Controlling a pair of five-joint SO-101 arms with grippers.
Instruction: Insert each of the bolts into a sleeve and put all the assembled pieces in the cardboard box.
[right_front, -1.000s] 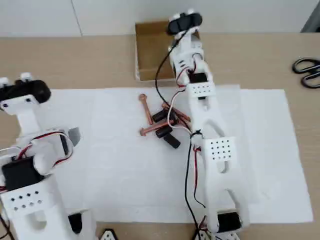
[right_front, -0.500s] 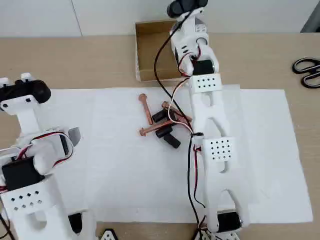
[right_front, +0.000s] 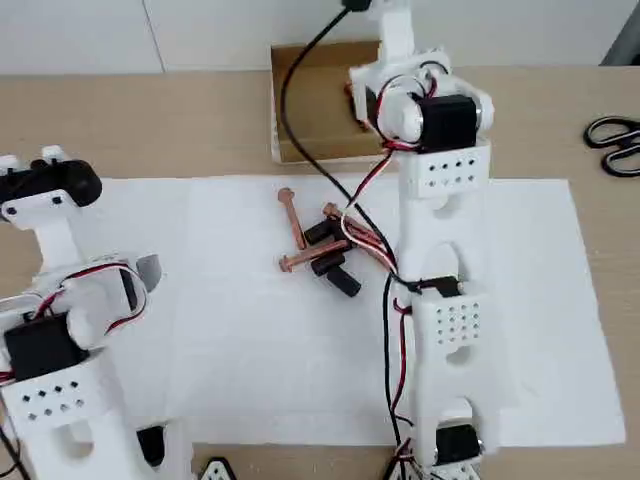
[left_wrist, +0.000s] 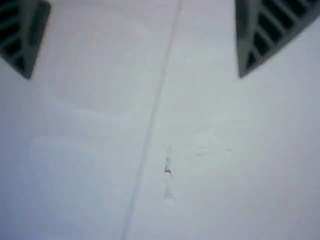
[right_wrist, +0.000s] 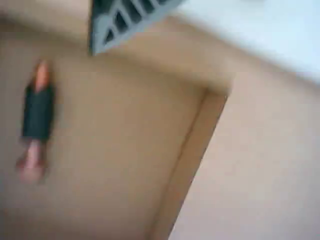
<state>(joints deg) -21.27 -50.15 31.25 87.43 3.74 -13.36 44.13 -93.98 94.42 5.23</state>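
On the white sheet (right_front: 250, 330) lies a heap of copper bolts (right_front: 293, 218) and black sleeves (right_front: 345, 283). The cardboard box (right_front: 310, 110) stands at the far edge, and my right arm (right_front: 430, 120) stretches over its right side. In the right wrist view, one assembled piece (right_wrist: 36, 120), a bolt in a black sleeve, lies on the box floor (right_wrist: 115, 150). One of the right gripper's fingers (right_wrist: 125, 20) hangs above it with nothing held, so the gripper is open. My left gripper (left_wrist: 135, 65) stands open over bare sheet, near the table's left side.
Scissors (right_front: 612, 140) lie on the wooden table at the far right. The right arm's cables (right_front: 360, 230) hang over the heap of bolts and sleeves. The left arm (right_front: 60, 330) fills the near left corner.
The right arm has lifted and shifted to the right and its wrist has swung toward the far edge. The left arm and the heap have not moved.
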